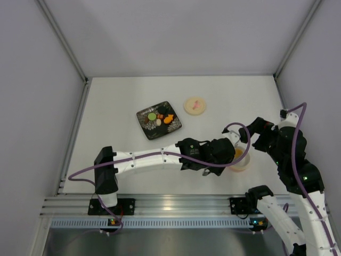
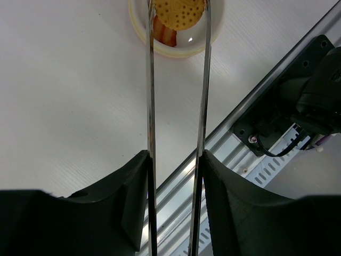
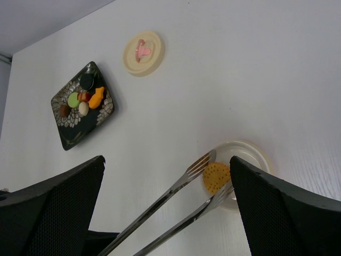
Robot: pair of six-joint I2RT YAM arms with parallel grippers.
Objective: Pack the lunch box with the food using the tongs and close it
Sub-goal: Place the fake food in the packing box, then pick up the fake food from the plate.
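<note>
Tongs (image 2: 151,106) clamped in left hand (image 2: 175,157): both fingers are pressed against the outer sides of the two metal arms. The arms run side by side, a gap between them, out to the lunch box (image 2: 137,29). Tips sit over the open box, pinching a round yellow biscuit (image 2: 181,13) dotted with small holes. Cannot tell whether the biscuit touches the box floor. A red-brown striped piece (image 2: 164,36) lies inside the box, partly under the biscuit's edge.

Lunch box stands upright on the table (image 1: 224,96), front right, just beyond the left hand and close beside the right arm. Lid (image 1: 195,105) is off, lying flat on the table well apart from the box, pink mark up, just right of the plate (image 1: 149,129).

Plate: dark, square, patterned, set cornerwise near table centre. Other food (image 3: 96,98) is grouped on it: a green round, an orange piece, a cream oval, a brown piece, a dark disc and a small red one, packed close together.

Right hand (image 3: 166,160): fingers spread wide, nothing between them. It hangs above the table beside the box, its camera looking down on the tongs' tips and the box. The wrist view shows no contact with the box.

Aluminium rail (image 1: 176,205) runs along the near table edge, carrying both arm bases.
</note>
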